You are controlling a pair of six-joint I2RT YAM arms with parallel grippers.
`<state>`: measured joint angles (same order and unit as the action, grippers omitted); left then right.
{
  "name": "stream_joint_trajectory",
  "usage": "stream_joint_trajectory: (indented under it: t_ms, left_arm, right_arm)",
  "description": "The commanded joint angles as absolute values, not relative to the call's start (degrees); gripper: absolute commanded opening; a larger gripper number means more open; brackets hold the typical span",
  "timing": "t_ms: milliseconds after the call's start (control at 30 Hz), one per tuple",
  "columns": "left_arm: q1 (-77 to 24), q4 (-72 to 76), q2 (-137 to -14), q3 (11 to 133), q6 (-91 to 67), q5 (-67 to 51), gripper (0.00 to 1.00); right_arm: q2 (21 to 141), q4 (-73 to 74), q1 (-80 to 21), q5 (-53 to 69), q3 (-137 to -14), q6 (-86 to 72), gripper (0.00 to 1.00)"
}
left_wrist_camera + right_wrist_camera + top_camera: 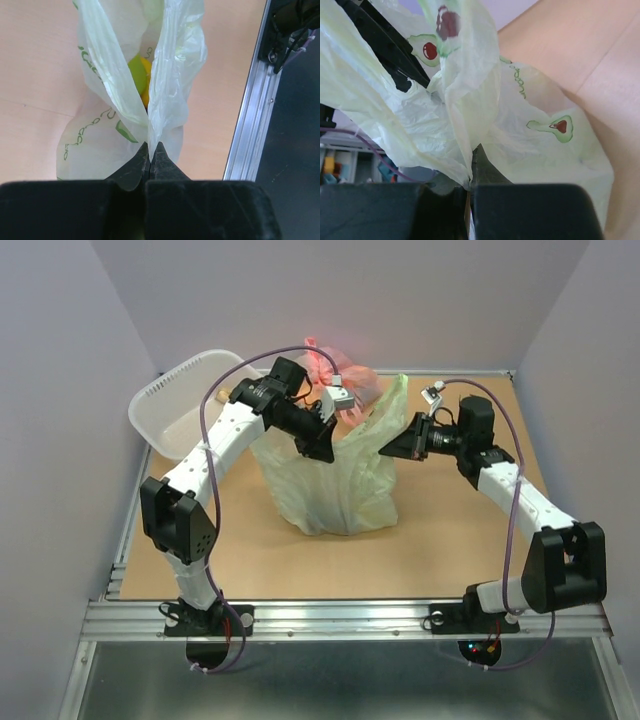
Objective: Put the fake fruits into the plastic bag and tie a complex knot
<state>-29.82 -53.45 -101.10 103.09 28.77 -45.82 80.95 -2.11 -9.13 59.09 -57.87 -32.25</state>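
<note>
- The tabletop (440,540) carries everything; the bag stands near its middle.
- The bag (330,490) is thin, crinkly, pale green film; it slumps on its base with its top drawn up and out to either side; reckon it very light, soft and slippery, and apt to tear or slip free if you pull sharply; take it by the upper handle strips, bunched together, not by the belly.
- The basket (165,405) sits at the far left corner, apart from the bag; the pink bag (355,380) lies just behind the green one.
- Your left pincer (151,150) is closed tight on a fold of the bag's upper film; two sheets run away from its tips in a V.
- Your right pincer (471,165) is likewise clamped on the opposite upper strip, with film gathered between its tips.
- The fruits (137,75) lie low inside the bag; through the opening you see a green one against an orange-yellow one; the rest are hidden; I judge them light, yet enough to steady the base.
- The strips are not tied; loading looks done, so tying seems the step in hand; cross them with some slack.
</note>
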Motion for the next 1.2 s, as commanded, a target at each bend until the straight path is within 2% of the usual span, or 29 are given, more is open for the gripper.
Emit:
stream_joint_trajectory:
  t_ms: [0, 167, 200, 267, 300, 333, 433, 600, 900, 1000, 1033, 1067, 1100, 1167]
  left_arm:
    - [-30.50, -50.13, -101.07, 99.78, 31.91, -46.14, 0.00]
    - [-32.34, -41.67, -100.37, 93.96, 29.53, -47.37, 0.00]
    - [-32.60, -39.57, -99.76, 91.95, 29.44, -48.24, 0.00]
    - [-32.96, -37.19, -98.79, 89.66, 29.09, -50.62, 0.00]
    - [-33.05, -35.61, -98.01, 88.87, 29.27, -51.32, 0.00]
    - [-33.05, -35.42, -97.91, 87.73, 30.14, -52.46, 0.00]
    - [-33.05, -36.56, -98.35, 87.89, 31.81, -53.87, 0.00]
    - [-33.13, -37.79, -99.40, 88.94, 32.43, -54.93, 0.00]
    - [-34.01, -36.48, -99.23, 88.68, 34.18, -55.29, 0.00]
    - [-34.54, -36.30, -99.93, 88.16, 35.50, -54.32, 0.00]
    - [-34.45, -35.69, -100.45, 87.89, 35.68, -54.32, 0.00]
    - [-34.54, -34.64, -100.55, 87.02, 35.68, -53.71, 0.00]
    - [-34.45, -33.93, -100.55, 86.49, 35.68, -53.35, 0.00]
    - [-34.63, -31.74, -100.11, 83.95, 34.46, -51.25, 0.00]
  right_arm:
    - [77.17, -11.43, -9.93, 52.38, -51.25, -47.10, 0.00]
    - [74.36, -11.69, -10.46, 53.60, -47.11, -41.67, 0.03]
    - [74.36, -12.21, -10.46, 55.61, -45.98, -40.18, 0.29]
    - [74.01, -12.48, -10.46, 56.60, -45.18, -37.72, 0.56]
    - [72.61, -12.39, -10.55, 56.34, -44.22, -34.22, 0.75]
    - [71.90, -12.83, -10.55, 55.03, -43.60, -32.45, 0.81]
    - [70.40, -18.71, -10.55, 55.11, -41.58, -27.00, 0.92]
    - [74.52, -26.61, -10.63, 56.69, -42.27, -26.10, 0.97]
    - [86.39, -46.04, -11.86, 51.33, -43.85, -44.44, 0.99]
    - [86.92, -48.16, -12.74, 51.24, -43.86, -48.15, 0.91]
    - [87.01, -48.86, -12.83, 51.50, -43.60, -49.38, 0.76]
    - [86.84, -48.95, -12.92, 51.85, -43.25, -49.83, 0.49]
    - [86.49, -49.22, -13.01, 52.03, -42.89, -50.36, 0.32]
    - [86.22, -49.22, -13.10, 51.77, -41.40, -51.06, 0.17]
